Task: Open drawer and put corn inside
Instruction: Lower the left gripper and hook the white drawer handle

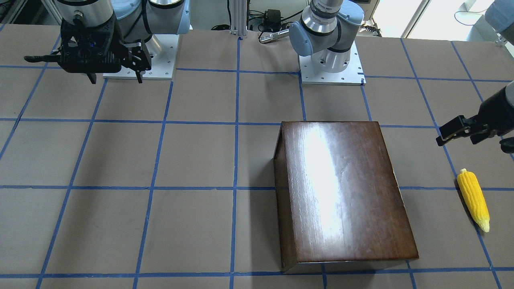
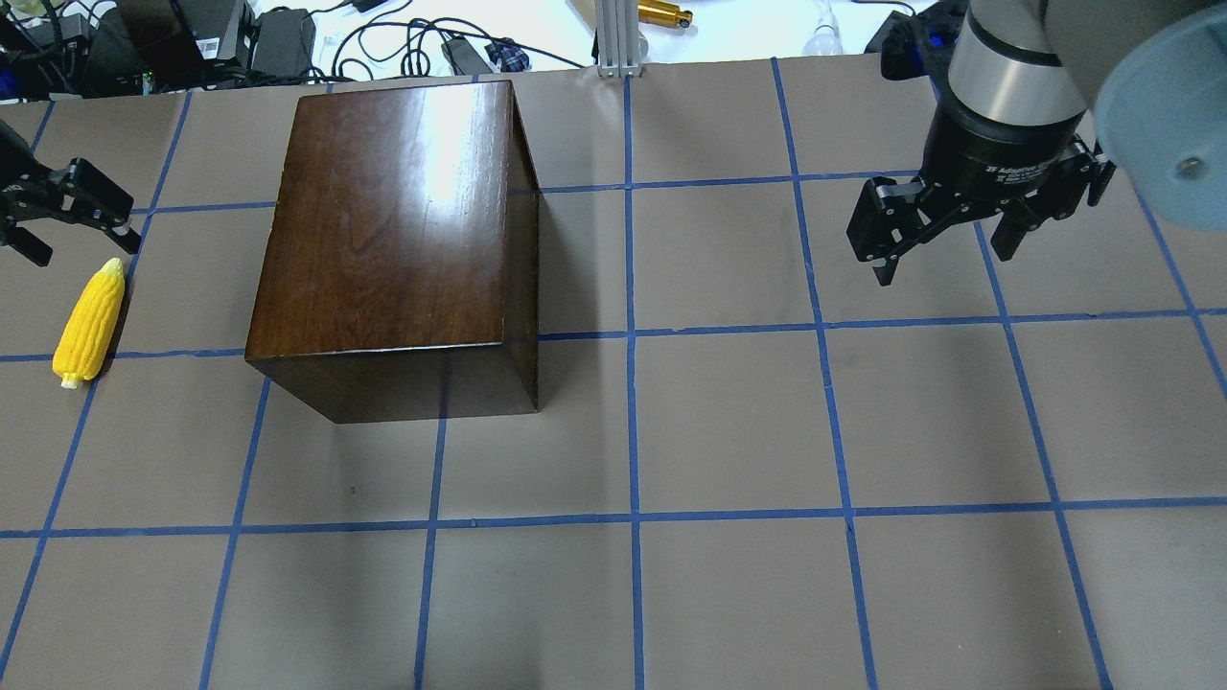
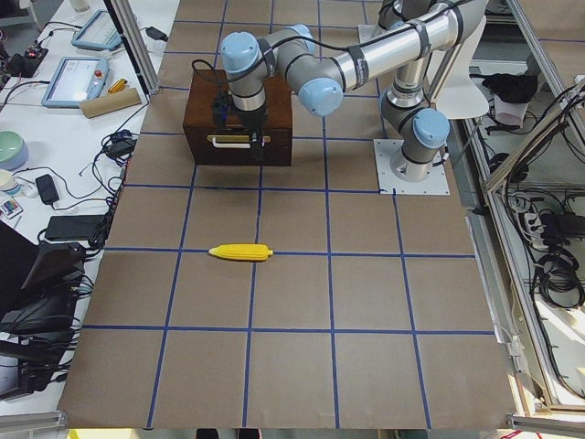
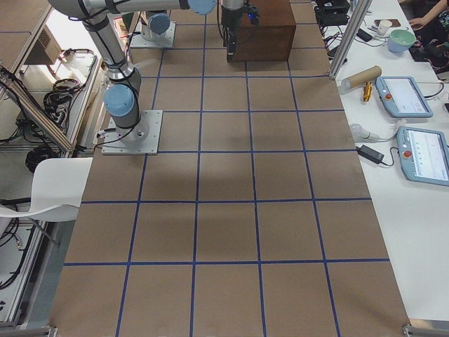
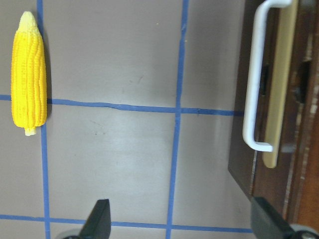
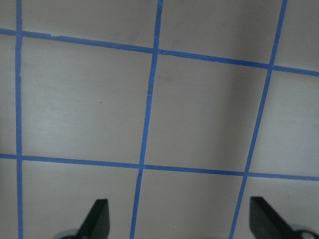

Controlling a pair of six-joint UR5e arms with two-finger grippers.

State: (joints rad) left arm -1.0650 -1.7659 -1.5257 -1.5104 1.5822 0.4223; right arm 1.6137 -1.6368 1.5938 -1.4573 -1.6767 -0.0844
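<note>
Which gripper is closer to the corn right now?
Left. The left gripper hovers close by the corn, above the table beside it; the right gripper hangs far off, across the table beyond the box.

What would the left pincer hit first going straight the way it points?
Probably bare table, in the gap between the corn and the drawer handle. The left pincer points down, open, with nothing under it in the wrist view; it is well above the table.
</note>
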